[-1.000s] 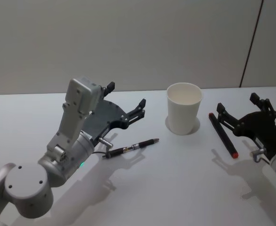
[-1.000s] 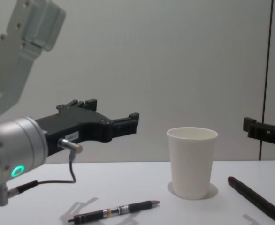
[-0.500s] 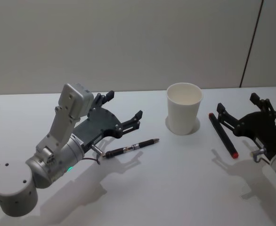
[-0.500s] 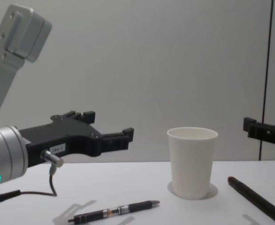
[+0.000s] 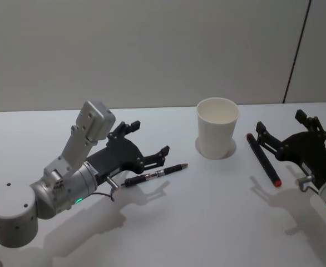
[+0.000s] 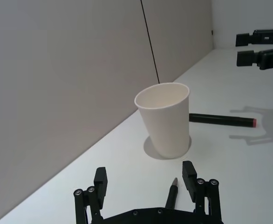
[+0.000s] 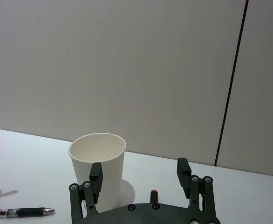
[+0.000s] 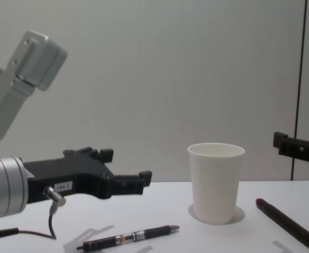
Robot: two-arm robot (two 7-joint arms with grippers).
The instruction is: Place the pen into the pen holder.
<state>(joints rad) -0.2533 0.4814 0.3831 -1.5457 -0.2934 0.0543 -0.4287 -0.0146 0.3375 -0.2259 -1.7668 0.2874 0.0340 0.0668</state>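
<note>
As it hovers over the pen [image 5: 154, 174], the left tool [image 5: 149, 138] gapes.

White counter [image 5: 207, 222], three things on it: the pen holder [image 5: 217, 129] stands upright toward the back, the black pen [image 5: 154, 174] lies flat to its left, and a red-tipped dark marker [image 5: 263, 159] lies just right.

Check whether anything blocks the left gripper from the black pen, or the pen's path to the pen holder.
Nothing visible does. The open left gripper hovers above the black pen; only white tabletop lies between the pen and the white pen holder. The red-tipped dark marker lies beyond the holder.
</note>
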